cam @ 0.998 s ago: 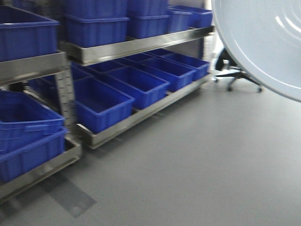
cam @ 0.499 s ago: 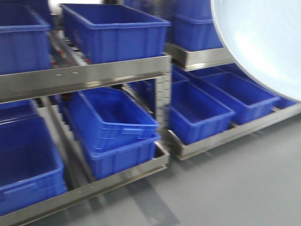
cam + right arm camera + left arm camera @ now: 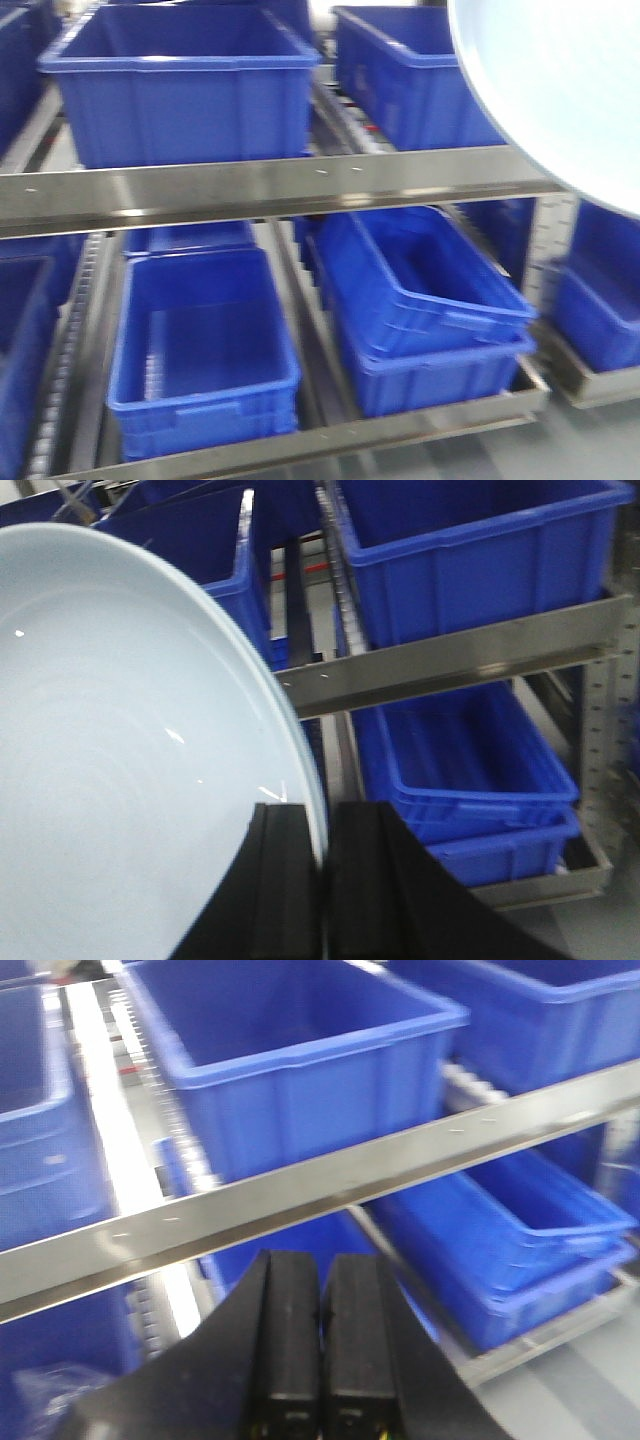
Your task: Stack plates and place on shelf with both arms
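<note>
A pale blue-white plate (image 3: 120, 730) fills the left of the right wrist view, held up on edge. My right gripper (image 3: 322, 815) is shut on its rim, one finger on each face. I cannot tell whether a second plate lies against it. The same plate (image 3: 560, 90) covers the top right corner of the front view. The shelf (image 3: 280, 190) is a stainless-steel rack right in front, its flat rail crossing the view, and the shelf rail (image 3: 450, 660) also shows past the plate. My left gripper (image 3: 322, 1265) is shut and empty, facing the shelf rail (image 3: 300, 1200).
Large blue crates fill the tiers: one crate (image 3: 180, 80) on the upper level with another (image 3: 410, 70) beside it, and below a low crate (image 3: 200, 340) and a tilted stacked pair (image 3: 420, 290). A steel upright (image 3: 548, 250) stands at right. Grey floor shows at bottom right.
The front view has swung from the open floor toward the rack, which now fills it close up. The plate stays in the top right corner, still gripped.
</note>
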`<action>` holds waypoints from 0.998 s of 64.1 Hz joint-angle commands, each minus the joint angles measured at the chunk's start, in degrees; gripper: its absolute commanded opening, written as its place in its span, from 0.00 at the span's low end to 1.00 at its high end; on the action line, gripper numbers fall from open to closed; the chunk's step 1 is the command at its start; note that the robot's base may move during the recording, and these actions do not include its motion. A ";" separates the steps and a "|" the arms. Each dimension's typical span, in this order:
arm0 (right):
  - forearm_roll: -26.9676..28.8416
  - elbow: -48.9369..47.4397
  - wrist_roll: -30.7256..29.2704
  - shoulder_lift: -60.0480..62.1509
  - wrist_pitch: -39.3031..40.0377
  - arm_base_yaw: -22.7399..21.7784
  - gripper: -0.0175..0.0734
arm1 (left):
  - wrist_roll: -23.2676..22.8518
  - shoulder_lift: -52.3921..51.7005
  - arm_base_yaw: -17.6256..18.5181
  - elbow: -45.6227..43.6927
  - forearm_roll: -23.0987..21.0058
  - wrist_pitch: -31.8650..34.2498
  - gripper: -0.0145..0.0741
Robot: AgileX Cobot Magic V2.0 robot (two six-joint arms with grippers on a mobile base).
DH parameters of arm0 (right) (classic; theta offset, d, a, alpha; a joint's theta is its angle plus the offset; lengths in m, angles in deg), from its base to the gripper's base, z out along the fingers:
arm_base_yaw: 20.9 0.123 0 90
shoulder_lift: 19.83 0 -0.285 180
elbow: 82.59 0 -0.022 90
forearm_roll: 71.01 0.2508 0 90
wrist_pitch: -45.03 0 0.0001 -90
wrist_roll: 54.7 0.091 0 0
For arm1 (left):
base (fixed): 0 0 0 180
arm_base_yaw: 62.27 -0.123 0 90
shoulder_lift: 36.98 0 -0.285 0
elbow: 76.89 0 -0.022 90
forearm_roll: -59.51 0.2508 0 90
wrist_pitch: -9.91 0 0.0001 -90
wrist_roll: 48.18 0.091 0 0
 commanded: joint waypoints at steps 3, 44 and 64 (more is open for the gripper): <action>0.35 -1.82 -0.25 -0.19 5.75 -0.17 0.25 | -0.51 0.31 -0.12 -1.77 -0.14 5.31 0.26; 0.35 -1.82 -0.25 -0.19 5.70 -0.17 0.25 | -0.51 0.31 -0.12 -1.77 -0.14 5.31 0.26; 0.35 -1.82 -0.25 -0.19 5.70 -0.17 0.25 | -0.51 0.31 -0.12 -1.77 -0.14 5.31 0.26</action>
